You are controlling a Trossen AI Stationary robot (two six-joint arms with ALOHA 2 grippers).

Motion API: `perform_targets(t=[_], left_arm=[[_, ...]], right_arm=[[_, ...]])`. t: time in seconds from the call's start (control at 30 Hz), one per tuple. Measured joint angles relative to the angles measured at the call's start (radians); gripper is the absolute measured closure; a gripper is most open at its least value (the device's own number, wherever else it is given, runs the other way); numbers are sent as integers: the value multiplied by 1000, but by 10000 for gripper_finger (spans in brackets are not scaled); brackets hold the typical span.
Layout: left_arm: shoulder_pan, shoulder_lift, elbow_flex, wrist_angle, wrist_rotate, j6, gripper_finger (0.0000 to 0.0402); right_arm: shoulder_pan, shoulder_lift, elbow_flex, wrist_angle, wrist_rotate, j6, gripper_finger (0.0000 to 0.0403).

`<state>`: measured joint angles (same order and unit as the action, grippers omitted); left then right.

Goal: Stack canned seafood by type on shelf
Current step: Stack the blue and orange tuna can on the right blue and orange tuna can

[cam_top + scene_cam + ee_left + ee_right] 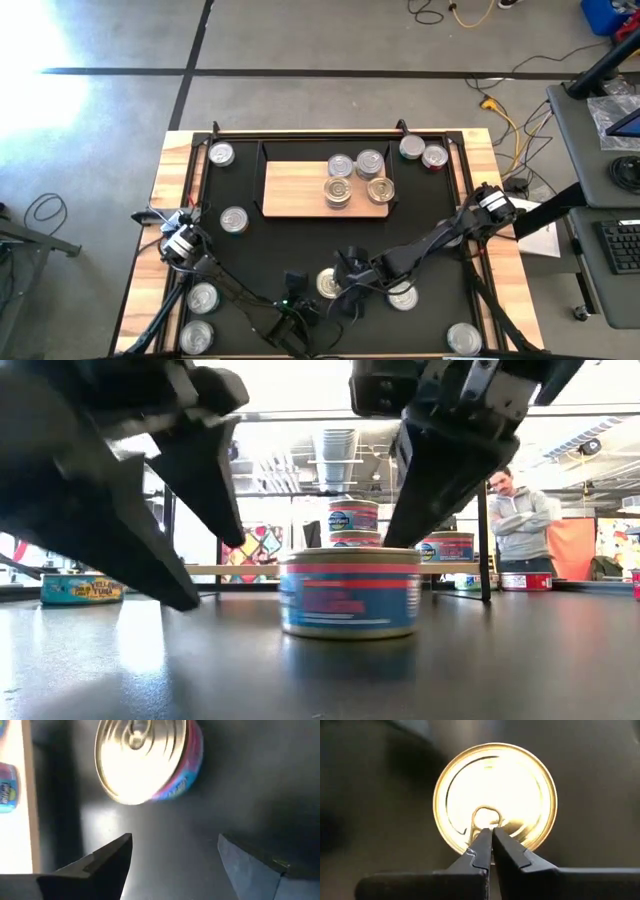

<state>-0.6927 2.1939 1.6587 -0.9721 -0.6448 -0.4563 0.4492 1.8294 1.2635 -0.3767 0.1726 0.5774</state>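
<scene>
The high view looks straight down on the whole worktop point(170, 200) from well above, while the low view sits at worktop height, looking level across it into the room, very near a gold-topped can point(350, 592). Each wrist view looks down past its own claw from close by — the left claw point(172, 862) beside that same can point(145, 760), the right claw point(491, 847) right over it point(495, 780) — so all four views share it point(328, 284).

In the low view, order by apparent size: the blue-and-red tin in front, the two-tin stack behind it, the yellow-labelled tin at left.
1. Blue-and-red round metal tin, though nearest the camera.
2. Two-tin stack.
3. Yellow-labelled tin, similar in width to the stack, so unsure.
</scene>
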Motion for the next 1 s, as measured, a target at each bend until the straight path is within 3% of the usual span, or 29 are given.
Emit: perform_targets(t=[0.17,0.33,0.53,0.67,0.8,1.0], left_arm=[[-5,-79,-39,9,56,10,123],[27,-179,-166,108,62,16,123],[143,-270,-375,390,103,37,123],[195,-281,-450,581,100,86,123],[206,-248,-460,674,112,149,123],[183,-222,-425,664,156,147,122]], right_arm=[[10,-16,129,-148,3,-18,390],[61,-18,174,-179,-1,-23,390],[124,-10,87,-174,4,130,390],[130,-10,14,-139,25,210,390],[116,-10,-36,-76,63,221,390],[77,-10,-59,-27,76,162,390]])
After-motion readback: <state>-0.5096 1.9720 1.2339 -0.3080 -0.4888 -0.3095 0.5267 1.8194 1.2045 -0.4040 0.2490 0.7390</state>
